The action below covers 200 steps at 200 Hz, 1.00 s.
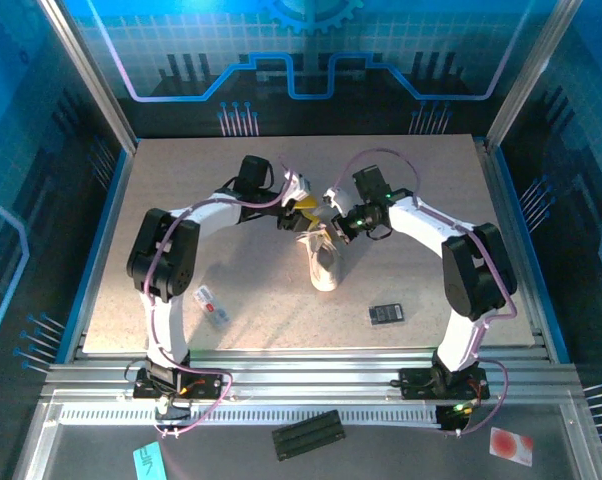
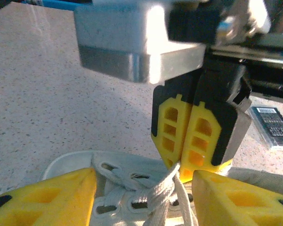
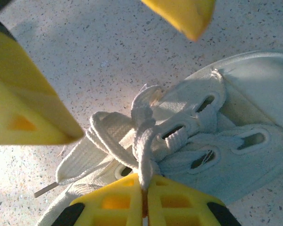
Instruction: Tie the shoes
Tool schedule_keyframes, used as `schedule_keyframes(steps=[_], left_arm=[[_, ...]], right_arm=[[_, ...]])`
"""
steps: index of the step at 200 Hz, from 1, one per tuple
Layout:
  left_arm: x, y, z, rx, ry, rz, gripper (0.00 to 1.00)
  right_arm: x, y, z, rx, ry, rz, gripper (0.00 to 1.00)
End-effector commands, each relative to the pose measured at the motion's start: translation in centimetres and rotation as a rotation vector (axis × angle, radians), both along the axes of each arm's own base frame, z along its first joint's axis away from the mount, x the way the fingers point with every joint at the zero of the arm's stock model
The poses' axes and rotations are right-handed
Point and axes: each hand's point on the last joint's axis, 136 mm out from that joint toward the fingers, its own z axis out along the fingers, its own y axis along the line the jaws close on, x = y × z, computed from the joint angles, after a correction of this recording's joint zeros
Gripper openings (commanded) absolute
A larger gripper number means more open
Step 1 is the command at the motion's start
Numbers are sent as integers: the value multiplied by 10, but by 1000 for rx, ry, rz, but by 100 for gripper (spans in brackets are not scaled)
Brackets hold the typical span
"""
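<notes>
- right hand point(image 3: 143, 188): at the bottom centre of the right wrist view. Its 2 yellow fingers are pressed together on 1 strand of the laces point(image 3: 142, 141), which rises straight from the crossing into the pinch.
- left hand point(image 2: 144, 188): fingers stand roughly half apart, 1 on either side of the laced part. I can't see anything clamped between them.
- shoe point(image 1: 324, 265): sits sole-down on the surface point(image 1: 441, 170), midway between the 2 arms. Its long axis runs roughly near-to-far in the top view, and both hands meet over its far, laced part.
- Key relation: the pinched strand sits in the gap between the left hand's fingers, with the right hand's tips directly above the crossing. The left hand is nearer the lens than the right hand's tips. A loose flat lace end trails off the shoe on the side of the left hand's larger finger.
- Judgement: mid-knot, not tied. The next move likely has the left hand closing on the loose end or loop while the right hand keeps tension.
- Risk: pulling off-axis could drag or tip the light shoe, since nothing else holds it down.
- black device point(image 1: 385, 313) and white-and-red packet point(image 1: 212, 305) lie well apart from the shoe, nearer the arm bases.
</notes>
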Motion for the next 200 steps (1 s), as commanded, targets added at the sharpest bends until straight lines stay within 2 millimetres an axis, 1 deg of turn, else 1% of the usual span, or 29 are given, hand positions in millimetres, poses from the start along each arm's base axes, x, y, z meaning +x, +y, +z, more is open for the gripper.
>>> schedule_keyframes(steps=[1, 70, 87, 106, 136, 149, 195, 197, 200], left_arm=[[-11, -5, -12, 6, 25, -76, 54], [-20, -14, -24, 50, 23, -131, 48], [-21, -14, -26, 59, 25, -137, 45], [-20, -14, -27, 75, 23, -140, 40], [-24, -12, -29, 95, 41, -160, 38], [-25, -12, -28, 98, 50, -172, 35], [-28, -12, -32, 128, 61, -184, 34], [-28, -12, -32, 128, 62, -184, 34], [-28, -12, -32, 128, 63, -184, 31]], right_arm=[[-3, 9, 18, 31, -83, 51, 9], [-4, 10, 17, 28, -86, 65, 9], [-4, 10, 18, 27, -90, 68, 9], [-5, 10, 17, 27, -90, 76, 9], [-6, 10, 16, 26, -89, 81, 9], [-6, 10, 15, 25, -90, 82, 10], [-8, 9, 16, 24, -97, 86, 10], [-8, 9, 16, 22, -99, 85, 10], [-8, 9, 16, 23, -99, 87, 10]])
